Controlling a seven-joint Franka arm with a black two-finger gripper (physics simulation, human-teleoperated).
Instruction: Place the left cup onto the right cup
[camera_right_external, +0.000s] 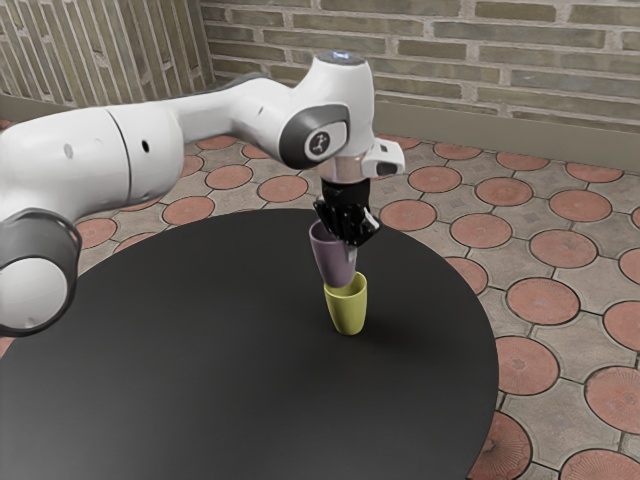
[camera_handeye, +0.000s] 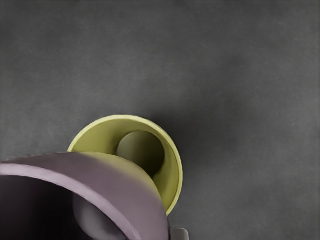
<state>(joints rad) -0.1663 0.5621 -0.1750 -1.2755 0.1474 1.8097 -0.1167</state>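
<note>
Pincer (camera_right_external: 348, 232) clenched on the tilted purple cup (camera_right_external: 332, 262), its base entering the yellow cup (camera_right_external: 347, 306) on the counter (camera_right_external: 200, 360) — stacking seemingly underway; next, probably level, lower, release.

Mauve cup (camera_right_external: 333, 258), shaded grey inside; yellow-green cup (camera_right_external: 347, 305); matt black tabletop (camera_right_external: 200, 380); black hand (camera_right_external: 350, 236) on a white arm (camera_right_external: 150, 150) with grey joints; floor (camera_right_external: 560, 250) of terracotta discs in pale grey mortar; grey-brown brick wall (camera_right_external: 470, 50)
</note>
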